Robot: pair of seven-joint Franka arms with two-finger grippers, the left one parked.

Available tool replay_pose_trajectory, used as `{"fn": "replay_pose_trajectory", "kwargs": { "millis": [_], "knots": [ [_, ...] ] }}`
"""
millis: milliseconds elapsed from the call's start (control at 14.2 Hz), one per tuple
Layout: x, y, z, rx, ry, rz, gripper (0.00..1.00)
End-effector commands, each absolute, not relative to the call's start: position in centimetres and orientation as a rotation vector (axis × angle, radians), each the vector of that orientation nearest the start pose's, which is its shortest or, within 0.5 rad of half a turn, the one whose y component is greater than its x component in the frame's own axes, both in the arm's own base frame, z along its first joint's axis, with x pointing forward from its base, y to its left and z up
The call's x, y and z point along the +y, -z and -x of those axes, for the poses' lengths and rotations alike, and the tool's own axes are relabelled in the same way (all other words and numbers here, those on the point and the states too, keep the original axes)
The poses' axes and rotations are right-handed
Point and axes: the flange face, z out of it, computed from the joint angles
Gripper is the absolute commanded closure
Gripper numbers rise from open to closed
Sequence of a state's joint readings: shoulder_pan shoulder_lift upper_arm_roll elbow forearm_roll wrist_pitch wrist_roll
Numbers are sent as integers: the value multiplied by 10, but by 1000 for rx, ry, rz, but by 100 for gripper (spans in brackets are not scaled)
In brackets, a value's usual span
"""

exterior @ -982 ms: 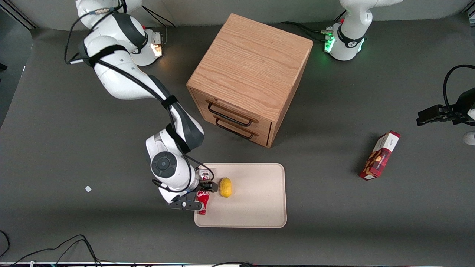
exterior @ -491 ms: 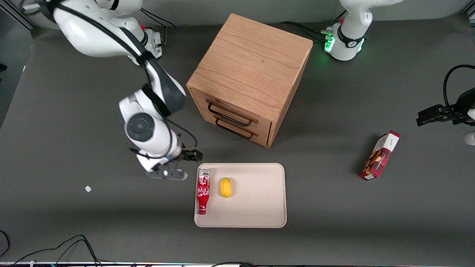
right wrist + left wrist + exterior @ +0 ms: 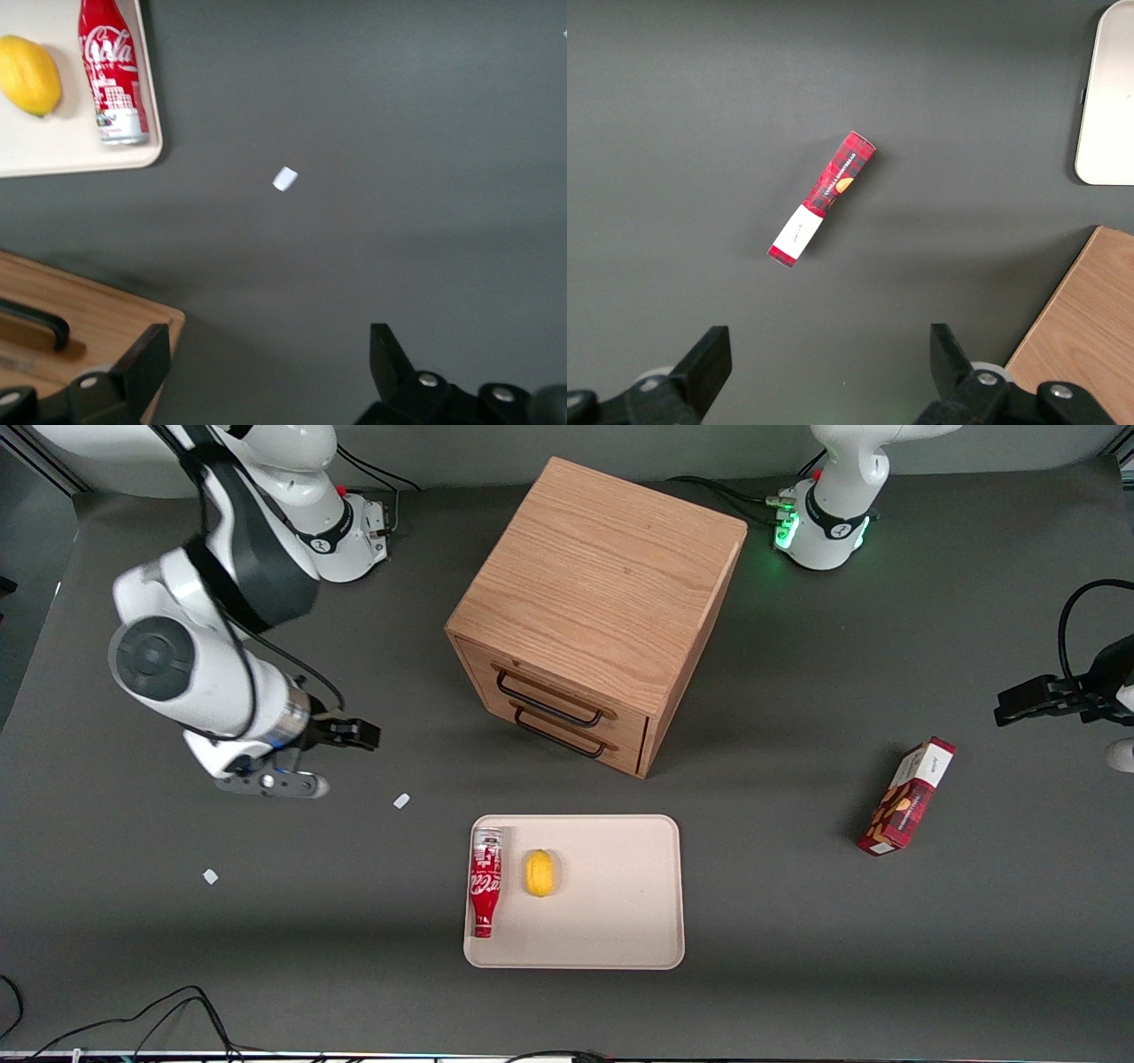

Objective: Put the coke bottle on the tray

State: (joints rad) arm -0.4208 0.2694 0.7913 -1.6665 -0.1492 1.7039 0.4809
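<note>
The coke bottle point(image 3: 485, 880) lies on its side on the tray point(image 3: 620, 921), along the edge toward the working arm's end and beside a lemon point(image 3: 539, 872), liable to roll off if jolted, while the gripper point(image 3: 310, 766), spread and empty, hangs well apart.

Coke bottle point(image 3: 485, 882): lying on the tray point(image 3: 611, 930), along its edge toward the working arm's end. Lemon point(image 3: 539, 872): on the tray, just beside the bottle. Cabinet point(image 3: 595, 611): farther from the front camera than the tray. Snack box point(image 3: 906, 796): on the desk point(image 3: 797, 921), toward the parked arm's end. Claw point(image 3: 321, 758): fingers apart, above the desk, well apart from the tray, toward the working arm's end.
</note>
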Motion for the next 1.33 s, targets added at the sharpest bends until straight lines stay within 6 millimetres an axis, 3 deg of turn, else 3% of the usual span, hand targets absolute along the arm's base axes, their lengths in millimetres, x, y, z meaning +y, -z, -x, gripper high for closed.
{"fn": "replay_pose_trajectory", "kwargs": {
  "millis": [0, 281, 842, 1263],
  "knots": [
    [147, -500, -567, 23, -288, 3157, 0],
    [118, -526, -561, -97, -360, 3169, 0],
    [113, -556, -555, -129, -393, 3178, 0],
    [88, -589, -535, -165, -321, 3127, 0]
  ]
}}
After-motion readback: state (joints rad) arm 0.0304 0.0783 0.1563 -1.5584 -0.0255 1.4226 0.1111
